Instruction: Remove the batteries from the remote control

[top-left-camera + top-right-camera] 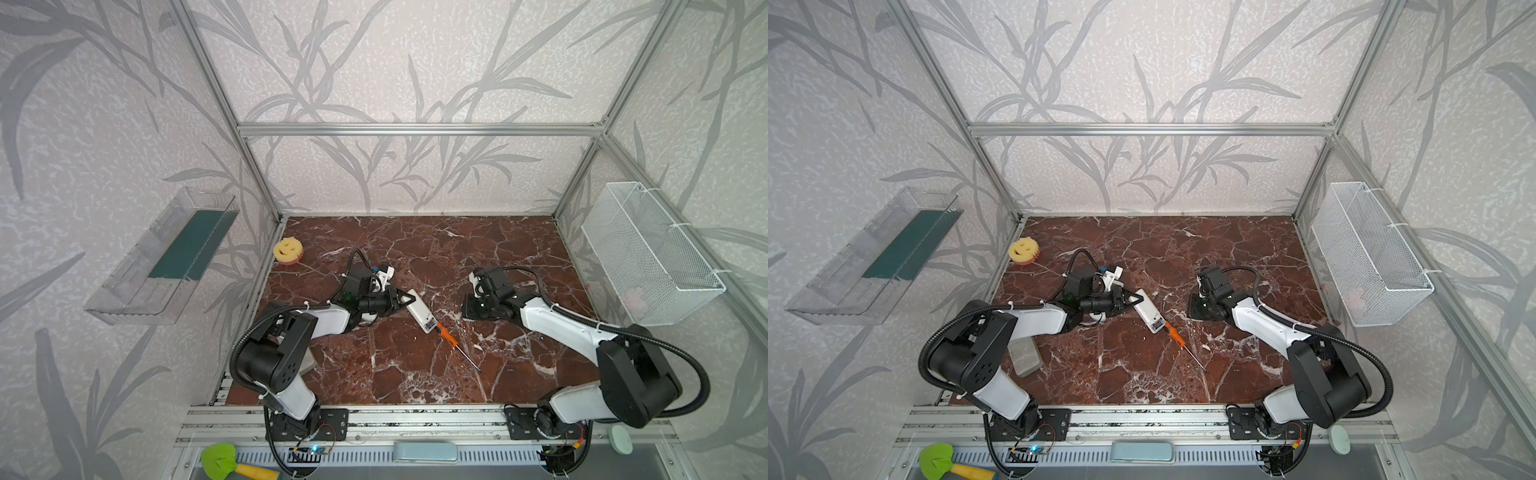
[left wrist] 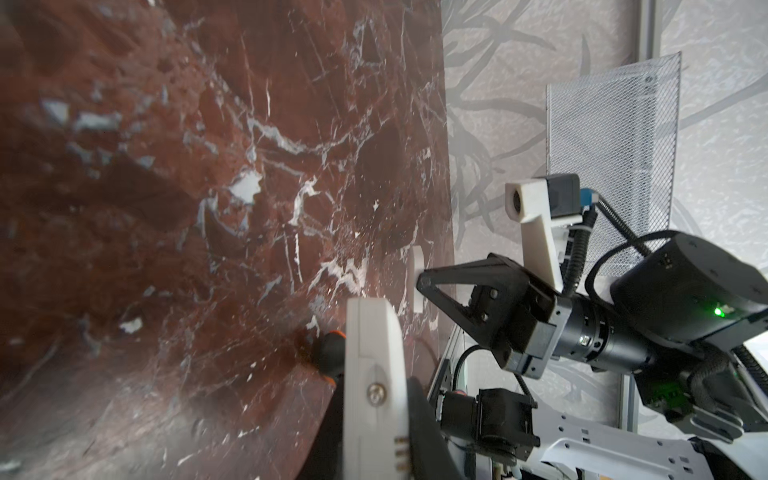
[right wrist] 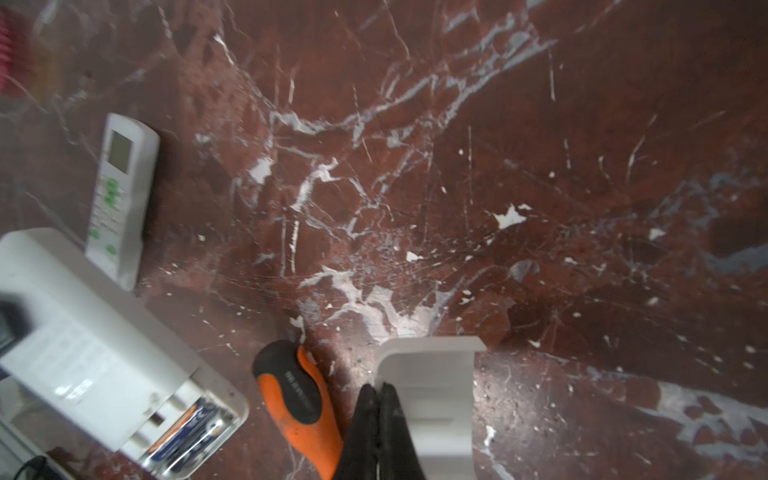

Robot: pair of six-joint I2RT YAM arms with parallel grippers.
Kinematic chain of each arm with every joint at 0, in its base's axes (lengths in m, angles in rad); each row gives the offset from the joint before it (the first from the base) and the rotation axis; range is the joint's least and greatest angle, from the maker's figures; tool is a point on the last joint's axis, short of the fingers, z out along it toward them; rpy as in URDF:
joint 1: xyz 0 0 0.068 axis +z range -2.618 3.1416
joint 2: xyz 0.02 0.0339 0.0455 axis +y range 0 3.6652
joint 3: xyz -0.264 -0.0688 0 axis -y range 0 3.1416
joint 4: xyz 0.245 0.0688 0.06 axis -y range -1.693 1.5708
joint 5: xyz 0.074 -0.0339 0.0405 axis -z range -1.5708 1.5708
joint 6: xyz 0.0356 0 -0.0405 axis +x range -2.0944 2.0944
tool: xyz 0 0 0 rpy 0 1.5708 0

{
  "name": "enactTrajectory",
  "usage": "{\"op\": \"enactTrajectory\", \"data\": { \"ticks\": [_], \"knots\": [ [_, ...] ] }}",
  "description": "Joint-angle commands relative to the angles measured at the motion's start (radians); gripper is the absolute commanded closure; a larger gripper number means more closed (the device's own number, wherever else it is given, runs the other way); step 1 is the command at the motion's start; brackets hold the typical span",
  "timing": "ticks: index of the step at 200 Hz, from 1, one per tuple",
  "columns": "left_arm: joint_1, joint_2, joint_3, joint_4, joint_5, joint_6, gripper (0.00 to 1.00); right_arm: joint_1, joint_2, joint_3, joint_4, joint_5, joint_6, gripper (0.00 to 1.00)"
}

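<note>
Two bent arms (image 1: 328,320), left pincer (image 1: 411,300) around remote (image 1: 424,318), right pincer (image 3: 379,390) tight together

1. The walls (image 1: 395,62) are covered in pale grey wallpaper printed with darker grey leaves and stems.
2. The space is framed by aluminium bars (image 1: 415,129), joined at the back corners.
3. The table top (image 1: 415,374) is finished as red-brown marble with white veins.
4. A clear plastic tray (image 1: 124,291) is mounted on the left wall; a dark green strip (image 1: 191,245) is seen in it.
5. A white mesh basket (image 1: 648,249) is hung on the right wall.
6. Slotted metal rails (image 1: 415,415) are laid along the front edge.
7. Everything is lit softly and evenly.
</note>
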Motion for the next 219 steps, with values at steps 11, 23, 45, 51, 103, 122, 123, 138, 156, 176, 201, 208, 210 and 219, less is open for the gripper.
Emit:
{"op": "enactTrajectory", "data": {
  "ticks": [11,23,45,51,103,122,123,138,156,176,201,208,210,219],
  "knots": [
    [0.0,0.0,0.032,-0.291,0.08,0.191,1.0,0.011,0.064,0.049,-0.1,0.047,-0.098,1.0],
    [0.0,0.022,0.06,-0.37,0.078,0.236,1.0,0.02,0.073,0.055,-0.107,0.064,-0.103,0.98],
    [0.0,0.047,0.06,-0.347,0.064,0.227,1.0,0.03,0.067,0.066,-0.125,0.091,-0.116,0.84],
    [0.0,0.056,0.06,-0.335,0.061,0.222,1.0,0.032,0.062,0.07,-0.135,0.099,-0.121,0.77],
    [0.0,0.145,0.119,-0.304,0.042,0.223,0.98,0.102,-0.013,0.11,-0.243,0.204,-0.166,0.47],
    [0.001,0.178,0.148,-0.301,0.04,0.229,0.98,0.165,-0.038,0.104,-0.213,0.173,-0.182,0.47],
    [0.001,0.181,0.15,-0.3,0.04,0.23,0.98,0.169,-0.039,0.104,-0.21,0.169,-0.183,0.47],
    [0.004,0.212,0.177,-0.299,0.04,0.231,0.98,0.212,-0.029,0.091,-0.165,0.102,-0.175,0.46],
    [0.007,0.248,0.21,-0.294,0.042,0.225,0.98,0.251,0.019,0.086,-0.139,0.081,-0.153,0.46],
    [0.008,0.28,0.249,-0.301,0.041,0.227,0.98,0.266,0.092,0.1,-0.142,0.085,-0.147,0.46],
    [0.016,0.316,0.302,-0.367,0.018,0.266,0.94,0.272,0.168,0.121,-0.16,0.093,-0.167,0.46],
    [0.02,0.324,0.315,-0.391,0.007,0.282,0.94,0.272,0.187,0.13,-0.17,0.099,-0.177,0.47],
    [0.022,0.327,0.319,-0.398,0.004,0.286,0.93,0.272,0.192,0.132,-0.174,0.102,-0.178,0.47],
    [0.027,0.339,0.334,-0.418,-0.005,0.298,0.93,0.272,0.209,0.14,-0.189,0.113,-0.185,0.48]
  ]
}}
